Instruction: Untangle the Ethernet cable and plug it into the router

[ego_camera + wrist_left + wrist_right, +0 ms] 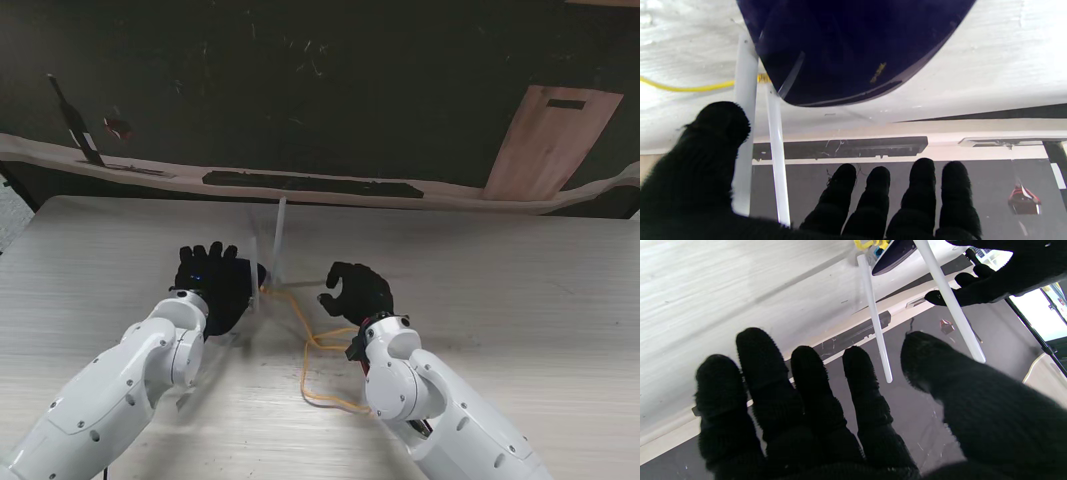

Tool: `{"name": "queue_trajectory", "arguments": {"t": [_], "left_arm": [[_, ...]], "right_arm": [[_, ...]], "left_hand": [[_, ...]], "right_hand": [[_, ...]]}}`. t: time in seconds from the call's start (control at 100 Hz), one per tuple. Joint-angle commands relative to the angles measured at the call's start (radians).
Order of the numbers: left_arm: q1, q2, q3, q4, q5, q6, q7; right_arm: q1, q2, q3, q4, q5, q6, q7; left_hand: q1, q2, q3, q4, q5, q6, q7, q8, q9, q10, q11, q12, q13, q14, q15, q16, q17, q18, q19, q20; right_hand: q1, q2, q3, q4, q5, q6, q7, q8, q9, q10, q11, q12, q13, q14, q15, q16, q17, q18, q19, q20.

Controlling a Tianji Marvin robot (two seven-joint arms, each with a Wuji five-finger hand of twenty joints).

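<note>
Currently the router [252, 272], a dark body with pale upright antennas [279, 235], stands at the counter [520, 300] centre, partly behind the left hand [212, 283]. That hand hovers just over the router, fingers [920, 186] spread and holding nothing. The right hand [358, 291] sits at the router's 3 o'clock, near but apart from it, fingers [806, 380] likewise spread and empty. The yellow Ethernet cable [318, 345] runs from the router's base (one end meets the body there) toward 5 o'clock, lying in loose loops on the counter beside the right wrist.
</note>
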Motion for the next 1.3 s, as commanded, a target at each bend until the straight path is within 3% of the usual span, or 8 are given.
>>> {"name": "queue_trajectory", "arguments": {"t": [0.0, 0.21, 0.38, 0.53, 0.57, 0.72, 0.8, 1.29], "left_arm": [[0.025, 0.011, -0.029, -0.050, 0.007, -0.016, -0.032], [0.134, 0.001, -0.170, -0.150, -0.041, -0.128, 0.036], [0.223, -0.009, -0.285, -0.229, -0.146, -0.263, 0.074], [0.277, -0.018, -0.366, -0.254, -0.309, -0.456, 0.085], [0.285, -0.020, -0.383, -0.251, -0.355, -0.522, 0.082], [0.292, -0.026, -0.419, -0.214, -0.498, -0.760, 0.081], [0.304, -0.024, -0.442, -0.219, -0.534, -0.837, 0.065], [0.448, -0.033, -0.513, -0.291, -0.704, -0.989, 0.058]], "right_arm": [[-0.015, 0.007, 0.011, -0.026, -0.006, -0.021, 0.018], [-0.050, 0.024, 0.070, -0.078, 0.000, -0.091, 0.057], [-0.084, 0.038, 0.133, -0.107, 0.007, -0.216, 0.078], [-0.113, 0.047, 0.196, -0.114, -0.007, -0.380, 0.066], [-0.123, 0.051, 0.216, -0.120, 0.001, -0.420, 0.080], [-0.156, 0.061, 0.285, -0.123, 0.014, -0.586, 0.110], [-0.187, 0.066, 0.316, -0.150, 0.024, -0.614, 0.129], [-0.322, 0.053, 0.358, -0.255, -0.007, -0.672, 0.037]], "left_hand": [[-0.013, 0.023, -0.038, 0.000, -0.034, 0.000, -0.041, -0.019, -0.046, 0.013, -0.044, -0.023, -0.060, -0.023, -0.034, -0.019, -0.020, -0.034, -0.056, -0.041], [0.027, 0.023, -0.065, 0.018, 0.008, -0.012, -0.034, -0.017, -0.033, 0.006, -0.015, 0.008, -0.055, -0.030, -0.051, -0.028, -0.015, -0.041, -0.078, -0.051], [0.025, 0.042, -0.069, 0.028, 0.001, -0.012, -0.035, -0.014, -0.042, 0.006, -0.015, -0.001, -0.052, -0.031, -0.056, -0.030, -0.017, -0.041, -0.076, -0.049], [0.036, 0.069, -0.149, 0.015, 0.011, -0.025, -0.054, -0.016, -0.045, 0.001, -0.038, -0.009, -0.053, -0.038, -0.072, -0.038, -0.014, -0.050, -0.103, -0.062], [0.040, 0.059, -0.147, 0.014, 0.016, -0.023, -0.051, -0.014, -0.042, -0.004, -0.035, -0.006, -0.045, -0.042, -0.074, -0.039, -0.012, -0.057, -0.102, -0.062], [-0.020, -0.024, 0.051, -0.021, -0.006, 0.018, 0.005, 0.045, -0.025, -0.017, 0.057, 0.042, 0.011, -0.063, -0.081, -0.029, 0.022, -0.057, -0.078, -0.046], [-0.048, -0.062, 0.125, -0.036, -0.020, 0.006, 0.044, 0.072, -0.023, -0.029, 0.079, 0.048, 0.030, -0.073, -0.076, -0.023, 0.035, -0.059, -0.068, -0.040], [0.009, -0.106, 0.183, -0.026, 0.039, -0.035, 0.123, 0.124, 0.078, -0.044, 0.147, 0.081, 0.148, -0.060, -0.021, 0.022, 0.110, -0.037, 0.009, 0.002]], "right_hand": [[-0.032, 0.007, -0.016, 0.021, -0.027, -0.017, -0.009, 0.002, -0.041, 0.032, -0.015, -0.007, -0.020, 0.026, -0.013, 0.015, -0.028, 0.044, -0.019, 0.008], [-0.094, -0.027, -0.071, -0.002, -0.114, -0.034, -0.025, 0.003, -0.144, 0.015, -0.038, -0.008, -0.153, -0.011, -0.064, 0.023, -0.167, 0.029, -0.076, -0.021], [-0.126, -0.056, -0.123, -0.025, -0.266, -0.065, -0.008, 0.019, -0.275, -0.023, -0.098, -0.025, -0.352, -0.089, -0.211, 0.005, -0.356, -0.083, -0.256, -0.076], [-0.173, -0.116, -0.087, -0.047, -0.404, -0.108, 0.003, 0.021, -0.377, -0.065, -0.147, -0.042, -0.473, -0.159, -0.355, -0.042, -0.407, -0.138, -0.460, -0.072], [-0.194, -0.155, -0.061, -0.062, -0.454, -0.120, 0.012, 0.013, -0.416, -0.081, -0.155, -0.046, -0.495, -0.170, -0.380, -0.051, -0.407, -0.151, -0.533, -0.010], [-0.320, -0.345, 0.093, -0.116, -0.631, -0.164, 0.072, 0.011, -0.546, -0.146, -0.132, -0.042, -0.510, -0.167, -0.435, -0.068, -0.368, -0.125, -0.674, 0.070], [-0.335, -0.364, 0.112, -0.124, -0.639, -0.164, 0.080, 0.008, -0.564, -0.149, -0.130, -0.043, -0.514, -0.169, -0.451, -0.073, -0.361, -0.126, -0.717, 0.083], [-0.368, -0.296, 0.076, -0.120, -0.610, -0.190, 0.090, 0.011, -0.522, -0.159, -0.109, -0.036, -0.462, -0.155, -0.446, -0.068, -0.332, -0.039, -0.742, 0.141]]}}
